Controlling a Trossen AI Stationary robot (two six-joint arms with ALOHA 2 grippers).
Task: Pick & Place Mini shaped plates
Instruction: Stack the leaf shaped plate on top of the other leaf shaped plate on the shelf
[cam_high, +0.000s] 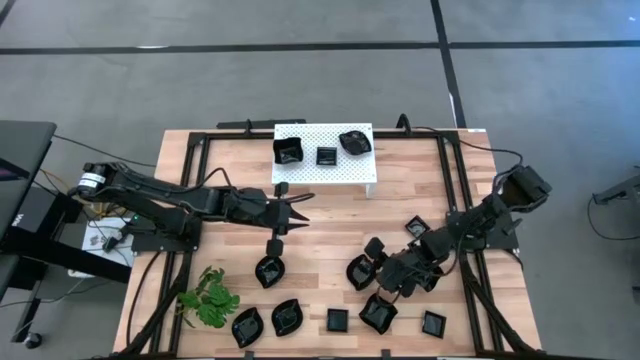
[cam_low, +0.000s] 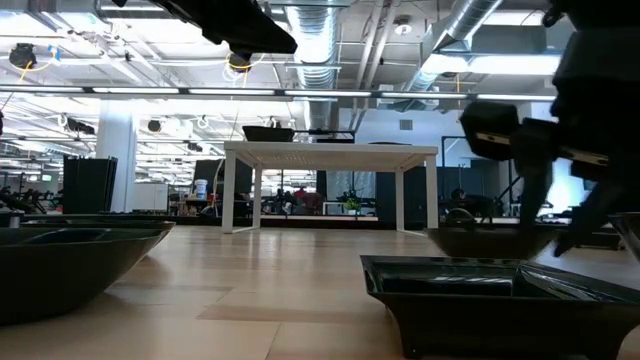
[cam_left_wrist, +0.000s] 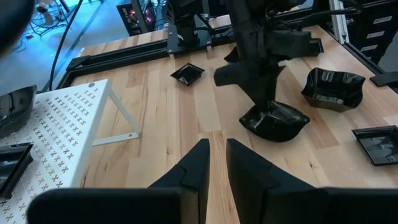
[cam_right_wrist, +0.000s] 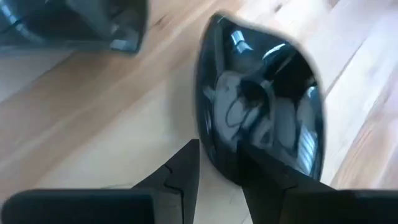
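Black glossy plates lie scattered over my wooden table (cam_high: 330, 215). My right gripper (cam_high: 366, 268) is low over the near-centre of the table, its fingers (cam_right_wrist: 180, 171) straddling the rim of a leaf-shaped plate (cam_high: 359, 272), one finger outside and one inside; they are closing on that rim. In the left wrist view I see that plate (cam_left_wrist: 275, 121) resting on the wood under the right arm.

My left gripper (cam_high: 303, 208) hovers mid-table, just in front of the white platform (cam_high: 345, 168), with nothing between its fingers (cam_left_wrist: 194, 167), which stand only a narrow gap apart.

On the platform I see three plates: a large square one (cam_high: 290, 151), a small square one (cam_high: 327, 156) and a wavy one (cam_high: 355, 143).

On the wood, one leaf plate (cam_high: 270, 271) sits below the left gripper. Along the near edge lie two leaf plates (cam_high: 247, 326) beside the green sprig (cam_high: 210, 297), then a small square (cam_high: 338, 320), a wavy plate (cam_high: 378, 314) and another small square (cam_high: 433, 323). One more small square (cam_high: 417, 227) lies near the right arm.
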